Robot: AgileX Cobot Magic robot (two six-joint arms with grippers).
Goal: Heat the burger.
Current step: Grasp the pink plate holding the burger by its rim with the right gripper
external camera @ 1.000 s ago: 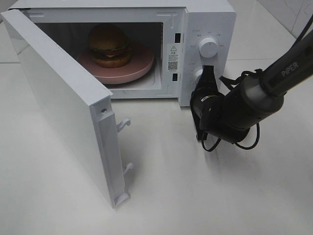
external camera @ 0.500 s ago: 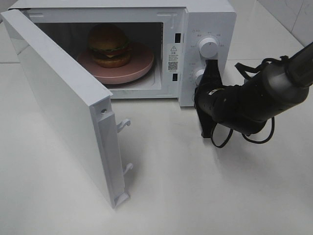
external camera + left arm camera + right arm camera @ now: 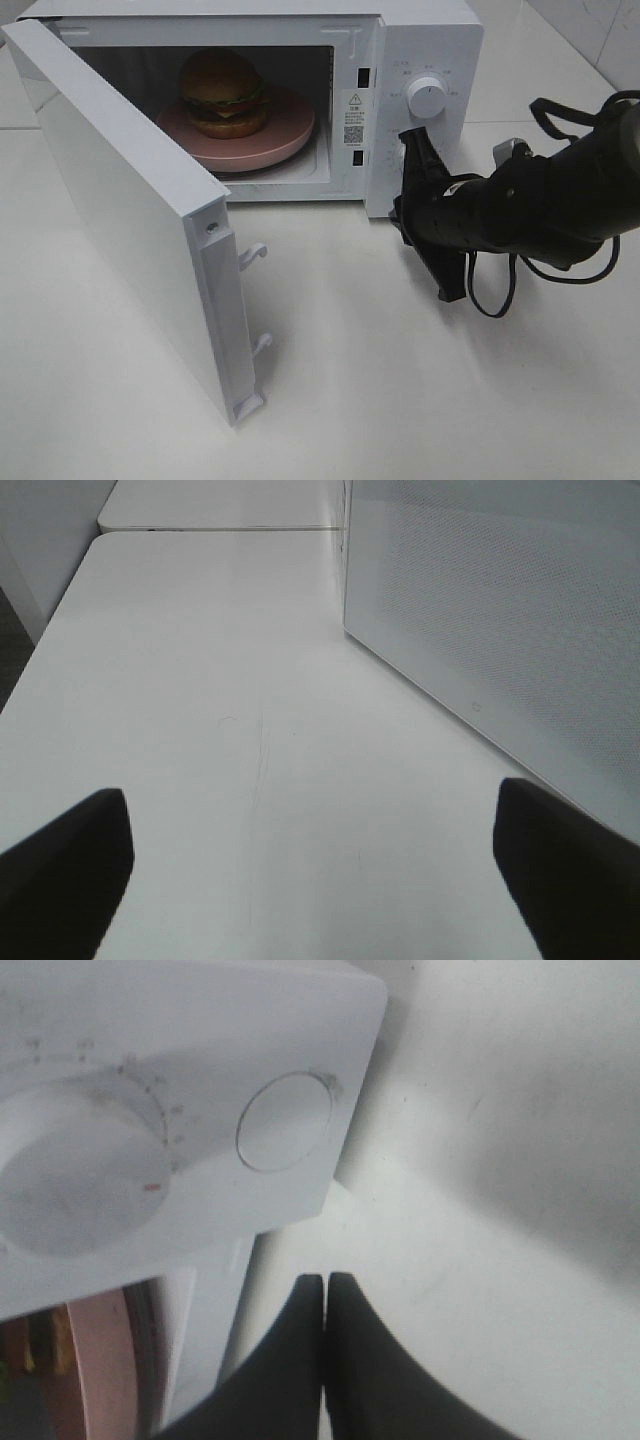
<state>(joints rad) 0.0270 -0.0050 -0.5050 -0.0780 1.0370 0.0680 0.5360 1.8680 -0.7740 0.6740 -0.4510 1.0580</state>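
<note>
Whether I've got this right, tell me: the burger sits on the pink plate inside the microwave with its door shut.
Not shut: the exterior high view shows the door standing wide open. The burger does sit on the pink plate inside the microwave.

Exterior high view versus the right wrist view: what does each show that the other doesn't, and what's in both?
Only the exterior high view shows the whole burger inside the microwave and the open door. Only the right wrist view shows a red mark on a knob and a flat round disc on the control panel beside it. Both show the pink plate, just an edge in the wrist view, and the shut right gripper near that panel.
</note>
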